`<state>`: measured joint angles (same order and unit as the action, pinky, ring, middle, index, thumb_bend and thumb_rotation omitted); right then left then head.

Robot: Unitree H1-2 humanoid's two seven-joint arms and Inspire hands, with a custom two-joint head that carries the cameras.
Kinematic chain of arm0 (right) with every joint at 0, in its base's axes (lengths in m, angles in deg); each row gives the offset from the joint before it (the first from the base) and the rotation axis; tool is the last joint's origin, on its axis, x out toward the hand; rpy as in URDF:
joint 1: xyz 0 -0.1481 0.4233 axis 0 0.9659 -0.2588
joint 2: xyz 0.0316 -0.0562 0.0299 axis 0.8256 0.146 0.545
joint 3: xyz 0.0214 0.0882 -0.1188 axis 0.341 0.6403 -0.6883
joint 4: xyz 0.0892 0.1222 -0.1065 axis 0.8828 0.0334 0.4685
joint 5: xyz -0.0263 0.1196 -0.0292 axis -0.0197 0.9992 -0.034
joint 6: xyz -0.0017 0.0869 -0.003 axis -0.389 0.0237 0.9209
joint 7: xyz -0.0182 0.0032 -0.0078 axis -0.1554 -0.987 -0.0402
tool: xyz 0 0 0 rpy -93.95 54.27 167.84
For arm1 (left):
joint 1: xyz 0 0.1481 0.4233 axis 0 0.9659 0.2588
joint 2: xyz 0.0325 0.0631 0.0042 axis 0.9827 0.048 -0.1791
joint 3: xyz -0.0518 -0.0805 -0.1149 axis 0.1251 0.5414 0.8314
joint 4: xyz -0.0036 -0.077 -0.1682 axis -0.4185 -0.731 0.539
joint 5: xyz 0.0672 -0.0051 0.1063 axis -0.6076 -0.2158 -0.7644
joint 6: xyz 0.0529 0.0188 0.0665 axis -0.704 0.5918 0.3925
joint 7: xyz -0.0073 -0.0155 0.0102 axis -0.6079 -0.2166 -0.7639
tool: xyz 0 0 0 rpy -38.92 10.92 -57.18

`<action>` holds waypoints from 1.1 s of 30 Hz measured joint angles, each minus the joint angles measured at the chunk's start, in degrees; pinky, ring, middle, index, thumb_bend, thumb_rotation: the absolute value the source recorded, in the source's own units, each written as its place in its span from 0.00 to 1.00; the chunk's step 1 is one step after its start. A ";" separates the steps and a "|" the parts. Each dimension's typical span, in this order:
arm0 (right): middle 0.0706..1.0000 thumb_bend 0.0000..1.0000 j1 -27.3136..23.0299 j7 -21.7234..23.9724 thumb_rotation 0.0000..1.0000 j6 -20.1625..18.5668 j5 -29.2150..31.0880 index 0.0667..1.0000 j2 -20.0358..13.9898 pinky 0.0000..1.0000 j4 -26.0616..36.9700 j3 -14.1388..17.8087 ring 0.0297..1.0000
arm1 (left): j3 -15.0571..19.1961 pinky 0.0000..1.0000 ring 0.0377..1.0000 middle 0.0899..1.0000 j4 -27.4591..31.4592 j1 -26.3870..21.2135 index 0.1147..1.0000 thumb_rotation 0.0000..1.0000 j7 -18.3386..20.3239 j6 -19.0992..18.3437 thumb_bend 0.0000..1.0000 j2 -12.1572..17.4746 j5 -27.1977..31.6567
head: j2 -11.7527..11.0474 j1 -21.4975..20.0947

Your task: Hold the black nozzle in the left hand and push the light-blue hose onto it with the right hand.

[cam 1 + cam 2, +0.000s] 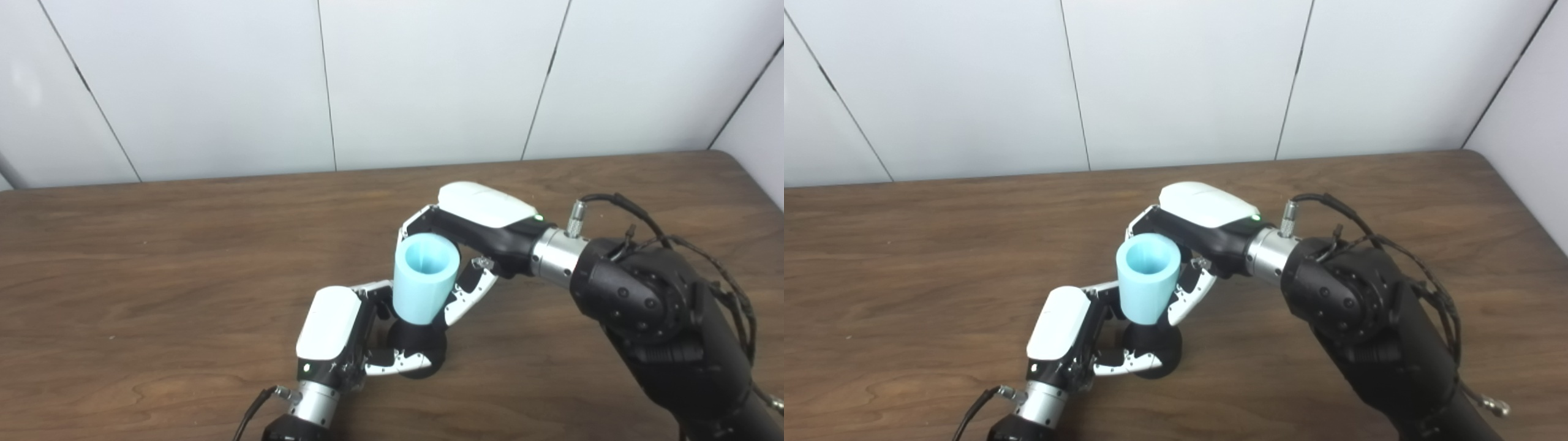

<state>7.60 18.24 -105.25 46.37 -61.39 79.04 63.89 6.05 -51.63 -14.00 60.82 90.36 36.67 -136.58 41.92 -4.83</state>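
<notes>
The left hand [334, 334] is clasping the squat black plastic nozzle [418, 352] low on its flared base. Just above those fingers, the right hand [474, 236] is gripping the tapered light-blue rigid-looking hose [424, 278], which is sitting upright on the nozzle. Both are looking light, stiff and smooth, probably slippery; mid-body holds suit.

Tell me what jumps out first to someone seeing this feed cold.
The light-blue hose stands out near the middle of the brown table, upright with its open end up, sitting on the black nozzle. The right robot hand wraps the hose from the right, and the left robot hand grips the nozzle at its base from below-left.
</notes>
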 measured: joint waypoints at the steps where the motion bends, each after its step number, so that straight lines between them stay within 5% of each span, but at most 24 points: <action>1: 0.45 0.49 0.07 -0.25 0.00 0.15 0.06 0.50 0.07 0.34 0.00 0.00 0.35 | 0.03 0.42 0.45 0.41 0.00 0.00 0.44 0.00 0.00 0.00 0.50 0.02 0.00 | 0.00 0.00; 33: 0.47 0.50 -0.08 -2.95 0.00 -0.38 -0.77 0.48 2.80 0.33 6.07 10.51 0.36 | -0.02 0.42 0.45 0.41 -0.02 -0.01 0.44 0.00 0.15 -0.05 0.50 -0.08 -0.09 | 0.00 0.26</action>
<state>7.52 15.29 -105.63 45.61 -58.59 85.11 74.40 6.03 -51.66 -14.02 60.97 90.31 36.59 -136.67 41.92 -4.57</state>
